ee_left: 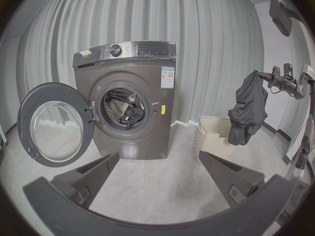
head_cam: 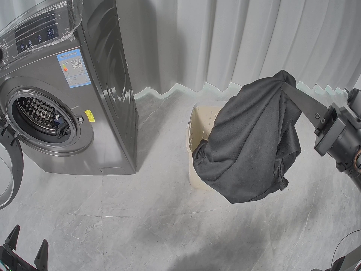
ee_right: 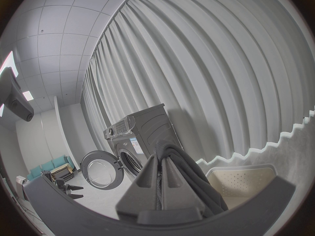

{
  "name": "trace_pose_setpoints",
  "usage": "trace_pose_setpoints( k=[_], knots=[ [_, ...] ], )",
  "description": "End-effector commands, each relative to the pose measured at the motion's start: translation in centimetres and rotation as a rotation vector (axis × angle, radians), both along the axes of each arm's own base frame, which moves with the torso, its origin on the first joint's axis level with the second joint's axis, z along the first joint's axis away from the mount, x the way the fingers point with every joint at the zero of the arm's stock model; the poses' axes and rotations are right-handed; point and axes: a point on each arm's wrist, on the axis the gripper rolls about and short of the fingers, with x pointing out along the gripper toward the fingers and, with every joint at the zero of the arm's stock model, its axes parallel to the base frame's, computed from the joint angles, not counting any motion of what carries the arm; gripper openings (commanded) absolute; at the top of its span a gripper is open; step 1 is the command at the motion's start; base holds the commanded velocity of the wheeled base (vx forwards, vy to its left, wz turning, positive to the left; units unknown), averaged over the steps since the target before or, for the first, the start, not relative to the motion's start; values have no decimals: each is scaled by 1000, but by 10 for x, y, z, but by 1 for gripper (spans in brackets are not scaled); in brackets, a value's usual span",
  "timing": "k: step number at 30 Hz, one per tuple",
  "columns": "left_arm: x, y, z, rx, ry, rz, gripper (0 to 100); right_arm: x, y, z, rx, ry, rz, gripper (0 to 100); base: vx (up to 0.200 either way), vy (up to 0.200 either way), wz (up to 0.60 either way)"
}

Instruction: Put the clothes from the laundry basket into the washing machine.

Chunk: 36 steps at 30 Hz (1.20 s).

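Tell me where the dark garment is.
The garment hangs on the right of the head view, clamped in the right gripper, over the basket, well right of the washer.

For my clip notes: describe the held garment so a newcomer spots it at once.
Right of the washer stands a cream basket. Above it a dark grey garment hangs from the right gripper, shut on its top. Unlike the dark clothes lying in the drum, it dangles in the air.
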Motion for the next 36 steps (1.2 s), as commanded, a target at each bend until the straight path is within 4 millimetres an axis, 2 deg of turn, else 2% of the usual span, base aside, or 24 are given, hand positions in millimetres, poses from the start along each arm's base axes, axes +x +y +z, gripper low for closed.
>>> trace_pose_setpoints(
  k=[1, 36],
  knots=[
    [0, 0, -5, -1, 4, 1, 100, 1, 2, -1, -3, 5, 2, 0, 0, 200, 0],
    [0, 0, -5, -1, 4, 1, 100, 3, 7, -6, -17, 25, 13, 0, 0, 200, 0]
  ],
)
